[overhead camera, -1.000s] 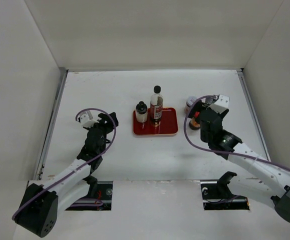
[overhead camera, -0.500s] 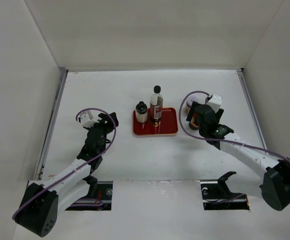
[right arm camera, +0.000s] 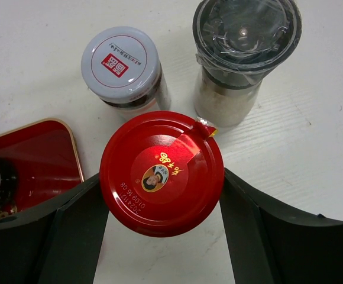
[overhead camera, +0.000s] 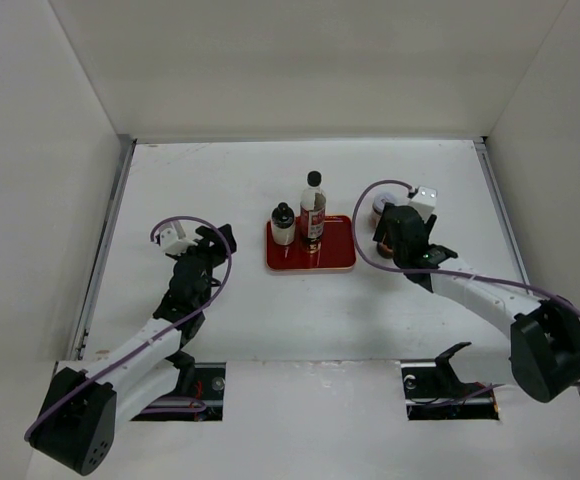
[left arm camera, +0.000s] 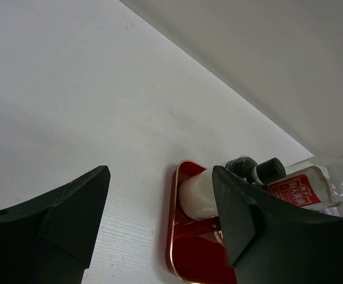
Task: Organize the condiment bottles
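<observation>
The red-lidded jar [right arm camera: 161,173] stands on the table just right of the red tray [right arm camera: 35,154]. My right gripper [right arm camera: 161,201] is closed on the jar's lid, with one finger on each side. The white-lidded jar [right arm camera: 121,62] and the grey-lidded shaker [right arm camera: 245,41] stand just behind it. The short white bottle [overhead camera: 283,225] and the tall dark bottle [overhead camera: 313,208] stand on the tray [overhead camera: 338,256]. My left gripper [overhead camera: 220,238] is open and empty, left of the tray. Its wrist view shows the white bottle [left arm camera: 198,192] and the tray's corner [left arm camera: 186,263].
White walls enclose the table on the left, back and right. The white-lidded jar [overhead camera: 380,207] sits near the right arm's wrist [overhead camera: 410,235], whose purple cable loops above it. The tray's right half holds nothing.
My right gripper has moved down onto the red-lidded jar and closed on its lid. The left arm and the bottles on the tray have not moved.
</observation>
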